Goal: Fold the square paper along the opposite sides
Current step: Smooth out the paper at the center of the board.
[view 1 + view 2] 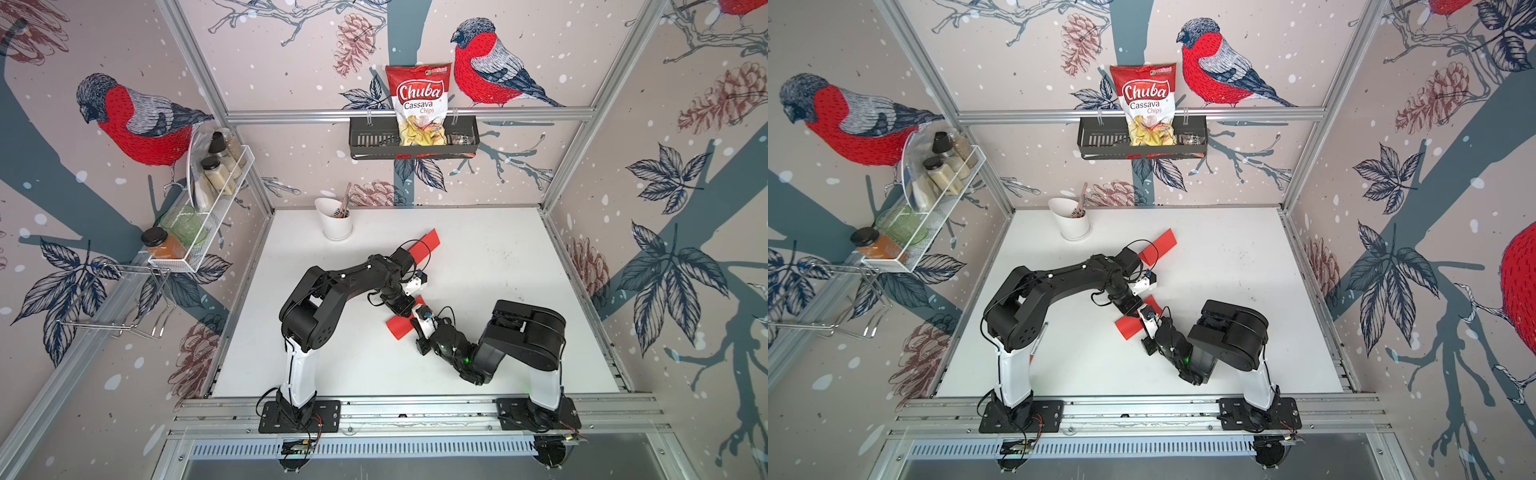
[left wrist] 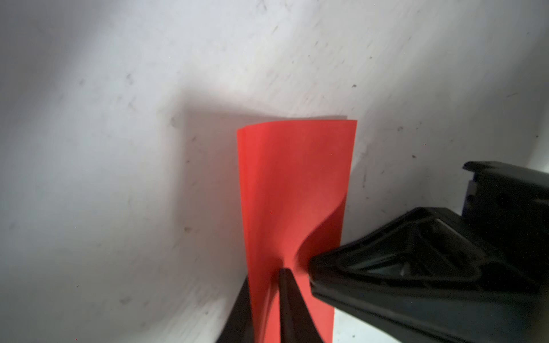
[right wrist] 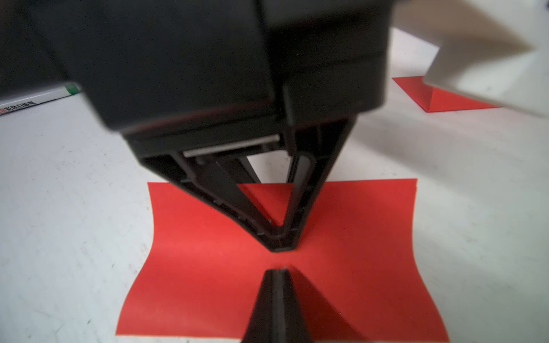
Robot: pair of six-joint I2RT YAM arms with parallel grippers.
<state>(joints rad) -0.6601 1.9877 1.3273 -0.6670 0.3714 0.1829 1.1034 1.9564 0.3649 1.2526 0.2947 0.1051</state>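
The red paper lies on the white table as a flat folded rectangle, its middle covered by both grippers. My left gripper stands tips-down on it; in the left wrist view the paper runs between the two fingers, one finger hidden behind its doubled edge. My right gripper is shut, its joined tips pressing on the paper a short gap from the left gripper. The paper curves gently around both tips.
A second folded red paper lies behind the left arm. A white cup with utensils stands at the back. A white marker lies on the table. A black shelf and a wire rack hang on the walls.
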